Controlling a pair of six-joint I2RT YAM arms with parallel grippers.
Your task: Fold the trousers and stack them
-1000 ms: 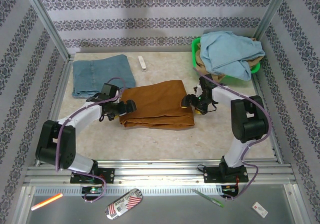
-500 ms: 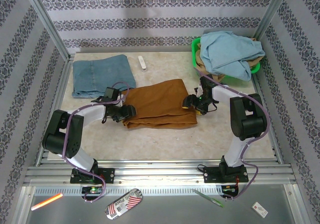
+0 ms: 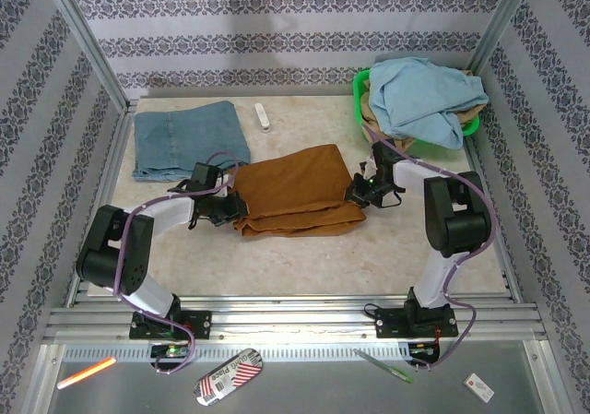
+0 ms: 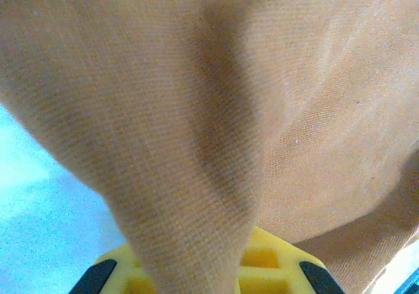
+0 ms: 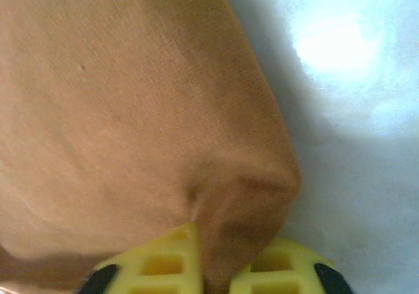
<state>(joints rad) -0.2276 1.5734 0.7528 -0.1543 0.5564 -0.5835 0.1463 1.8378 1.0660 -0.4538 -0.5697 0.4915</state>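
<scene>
Folded denim cloth (image 3: 189, 139) far left on table (image 3: 304, 253). Left gripper (image 3: 230, 208) pinched shut on left edge of trousers (image 3: 297, 189), which lie folded, rust-brown, at table centre. Right gripper (image 3: 359, 193) clamps right edge, fold nipped between yellow fingers (image 5: 163, 261). Green basket (image 3: 472, 126) far right.

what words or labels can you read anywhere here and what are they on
"Piece": my best reading of the white lettering on the striped packet lying on the front ledge; the rest of its print is too blurred to read.
The white card at the front right carries a red mark, too small to read.
No text can be seen on the trousers or the denim cloth.
</scene>
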